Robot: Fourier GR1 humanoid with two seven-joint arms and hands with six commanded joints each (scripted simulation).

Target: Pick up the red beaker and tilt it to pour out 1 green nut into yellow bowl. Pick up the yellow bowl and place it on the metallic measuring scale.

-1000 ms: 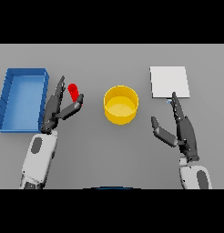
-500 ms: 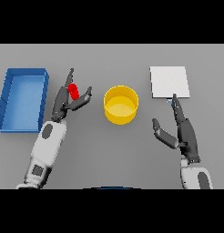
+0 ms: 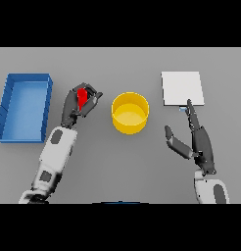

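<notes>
Red beaker clasped in curled left hand, beside yellow bowl, right hand straight-fingered, holding nothing

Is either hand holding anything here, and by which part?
Left hand grips the red beaker around its sides; right hand is open, holding nothing.

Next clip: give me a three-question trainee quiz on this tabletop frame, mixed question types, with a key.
1. True or false: the left hand has its fingers curled round the small red beaker.
2. The round yellow bowl stands: A) on the flat metallic measuring scale; B) on the grey table, between beaker and scale; C) inside the blue rectangular bin.
3. Fill in: the right hand, below the scale, is ____.

Key: 1 true; 2 B; 3 open.
</notes>
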